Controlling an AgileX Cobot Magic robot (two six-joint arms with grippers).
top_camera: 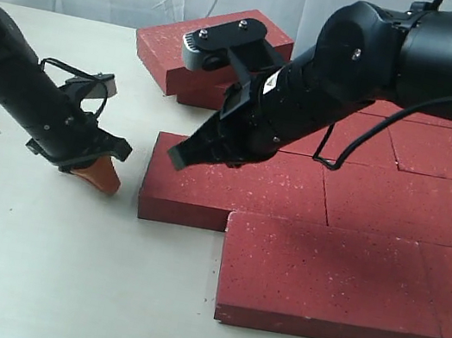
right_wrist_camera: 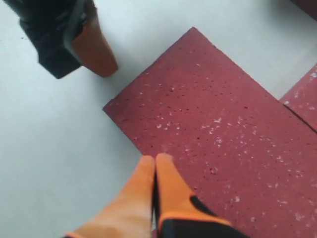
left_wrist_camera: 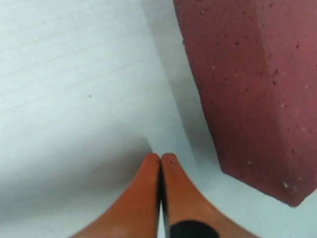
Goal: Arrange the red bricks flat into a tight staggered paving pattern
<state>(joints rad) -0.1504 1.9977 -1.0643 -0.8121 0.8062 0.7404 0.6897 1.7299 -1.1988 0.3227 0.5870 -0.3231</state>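
Several red bricks lie flat in staggered rows on the white table (top_camera: pixel 33 266). The front one (top_camera: pixel 329 279) sits offset to the right of the middle-row brick (top_camera: pixel 235 190). My right gripper (top_camera: pixel 181 156) hovers shut and empty over that brick's left end; its orange tips (right_wrist_camera: pixel 155 158) sit at the brick's edge (right_wrist_camera: pixel 213 124). My left gripper (top_camera: pixel 99 174) is shut and empty, low over the table just left of the same brick. In the left wrist view its fingertips (left_wrist_camera: pixel 160 157) are pressed together beside a brick corner (left_wrist_camera: pixel 247 89).
One more brick lies tilted at the back, on the left end of the back paved row. Further paved bricks (top_camera: pixel 439 154) run off to the right. The left gripper (right_wrist_camera: pixel 91 47) appears in the right wrist view, close to the brick's corner.
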